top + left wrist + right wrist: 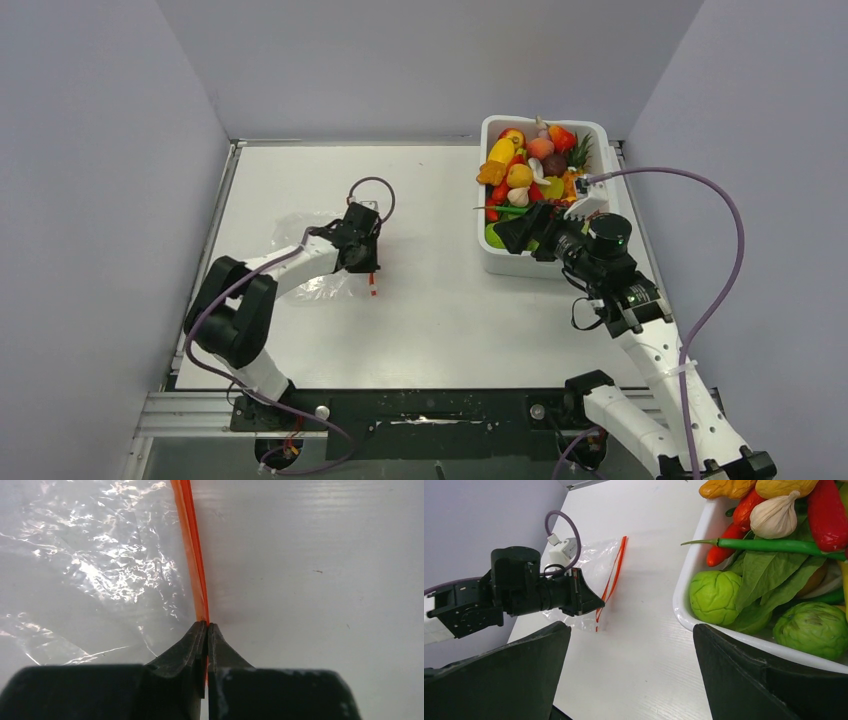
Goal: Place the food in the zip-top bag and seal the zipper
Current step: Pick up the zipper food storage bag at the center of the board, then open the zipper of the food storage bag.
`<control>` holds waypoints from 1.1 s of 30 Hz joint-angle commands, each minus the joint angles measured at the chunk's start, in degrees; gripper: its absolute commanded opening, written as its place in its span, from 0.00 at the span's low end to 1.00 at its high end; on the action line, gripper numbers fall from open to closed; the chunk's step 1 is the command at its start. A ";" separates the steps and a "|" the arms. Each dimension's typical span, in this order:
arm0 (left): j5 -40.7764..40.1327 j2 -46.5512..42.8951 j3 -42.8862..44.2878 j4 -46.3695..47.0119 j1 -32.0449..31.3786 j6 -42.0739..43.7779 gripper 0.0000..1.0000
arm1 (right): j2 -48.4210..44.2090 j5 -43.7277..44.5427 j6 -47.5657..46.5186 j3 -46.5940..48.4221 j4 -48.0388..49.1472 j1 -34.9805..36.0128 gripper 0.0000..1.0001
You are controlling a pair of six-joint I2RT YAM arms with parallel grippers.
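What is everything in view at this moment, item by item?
zip-top bag: one, clear, flat on the table left of centre
zipper: one, red-orange, along the bag's edge facing the tub
food: heap, too many to count, green, yellow, orange, red, all in the tub
tub: one, white, far right of the table
table: one, white
left claw: one, black, shut on the zipper
right claw: one, black, open, at the tub's near-left corner
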 commanded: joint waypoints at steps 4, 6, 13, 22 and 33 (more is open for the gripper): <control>5.31 -12.01 -3.83 5.16 -0.95 -0.35 0.00 | 1.87 0.09 3.00 -0.32 4.23 1.28 0.96; 5.93 -14.65 -5.15 5.90 -0.94 -0.55 0.00 | 2.80 -0.31 3.74 -0.51 5.30 1.74 0.91; 10.11 -24.76 -10.67 10.12 -1.41 -1.56 0.00 | 10.11 -0.10 7.99 0.07 9.59 7.25 0.47; 16.77 -35.53 -16.78 15.51 -1.91 -4.87 0.00 | 20.12 10.81 18.03 0.00 18.22 17.77 0.36; 23.68 -44.13 -22.95 20.71 -1.92 -9.86 0.00 | 34.59 11.60 27.88 4.62 25.62 24.21 0.35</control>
